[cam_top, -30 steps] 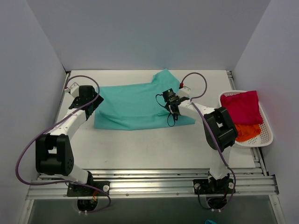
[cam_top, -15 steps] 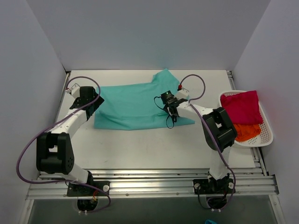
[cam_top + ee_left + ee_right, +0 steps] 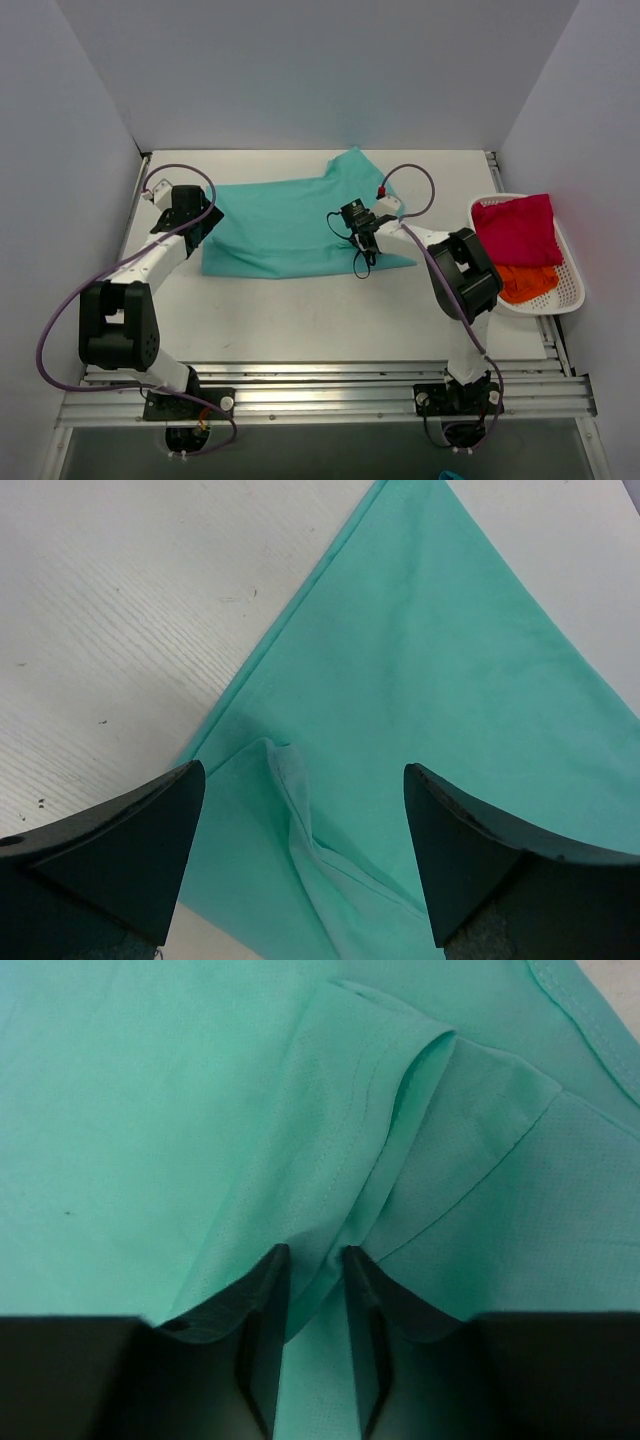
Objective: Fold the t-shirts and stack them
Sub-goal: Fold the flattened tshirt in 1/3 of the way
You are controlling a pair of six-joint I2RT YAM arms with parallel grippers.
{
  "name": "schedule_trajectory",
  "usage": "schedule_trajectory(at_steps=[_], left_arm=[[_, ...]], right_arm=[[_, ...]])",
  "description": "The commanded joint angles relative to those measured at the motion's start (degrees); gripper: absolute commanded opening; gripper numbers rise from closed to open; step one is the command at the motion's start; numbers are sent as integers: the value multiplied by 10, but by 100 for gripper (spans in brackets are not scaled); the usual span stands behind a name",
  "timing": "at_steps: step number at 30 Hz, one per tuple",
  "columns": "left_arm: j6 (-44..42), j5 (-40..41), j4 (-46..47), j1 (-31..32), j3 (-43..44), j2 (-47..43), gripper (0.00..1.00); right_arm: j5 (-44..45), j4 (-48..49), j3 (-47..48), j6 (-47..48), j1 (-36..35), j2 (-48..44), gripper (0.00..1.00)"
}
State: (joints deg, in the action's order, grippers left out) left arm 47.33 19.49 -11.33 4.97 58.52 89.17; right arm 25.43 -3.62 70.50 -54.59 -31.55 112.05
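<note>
A teal t-shirt (image 3: 280, 225) lies spread flat across the back middle of the table. My right gripper (image 3: 358, 232) is down on its right part; in the right wrist view its narrow jaws (image 3: 315, 1252) pinch a raised fold of the teal cloth (image 3: 420, 1080) near a hemmed sleeve. My left gripper (image 3: 200, 228) hovers at the shirt's left edge, open wide (image 3: 303, 772), with a small ridge of teal fabric (image 3: 300, 820) lying between its fingers, untouched. A crimson-pink t-shirt (image 3: 515, 228) and an orange one (image 3: 530, 282) lie bunched in the basket.
A white mesh basket (image 3: 570, 300) stands at the table's right edge. Grey walls close in the left, back and right sides. Bare white tabletop (image 3: 300, 310) stretches in front of the shirt, with metal rails (image 3: 320, 385) at the near edge.
My right gripper has slid slightly left on the shirt and its jaws have narrowed onto a fold. The left arm has barely moved.
</note>
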Motion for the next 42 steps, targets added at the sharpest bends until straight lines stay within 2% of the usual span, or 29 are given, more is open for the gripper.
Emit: schedule_trajectory(at_steps=[1,3,4,7,16,28,29,31,32,33,34,36,42], left_arm=[[-6,-1,27,-2,1,7,89],[-6,-1,27,-2,1,7,89],[-6,-1,26,-2,2,7,89],[-6,-1,26,-2,2,7,89],[-6,-1,28,-2,5,13,89],[-7,-3,32,-2,10,24,89],[-7,-4,32,-2,12,29,89],[-9,-3,33,-2,14,34,89],[-9,-4,35,-2,15,37,89],[-9,-3,35,-2,16,39,89],[-9,-4,37,-2,16,42,89],[-10,-2,38,-1,16,44,89],[-15,-2,35,-1,37,49,89]], right_arm=[[12,-9,2,-6,-4,4,21],[11,-10,5,-6,-4,11,16],[11,-11,10,-5,-4,12,10],[7,-16,22,-5,-4,23,0],[9,-35,76,1,-5,39,0],[9,-51,188,9,-4,127,0],[10,-51,194,8,-4,140,2],[15,-51,205,4,-4,150,23],[18,-48,206,4,-4,154,43],[18,-37,206,8,-5,155,72],[25,-35,206,11,-4,154,80],[30,-28,209,21,-4,147,93],[46,-25,242,57,-4,105,98]])
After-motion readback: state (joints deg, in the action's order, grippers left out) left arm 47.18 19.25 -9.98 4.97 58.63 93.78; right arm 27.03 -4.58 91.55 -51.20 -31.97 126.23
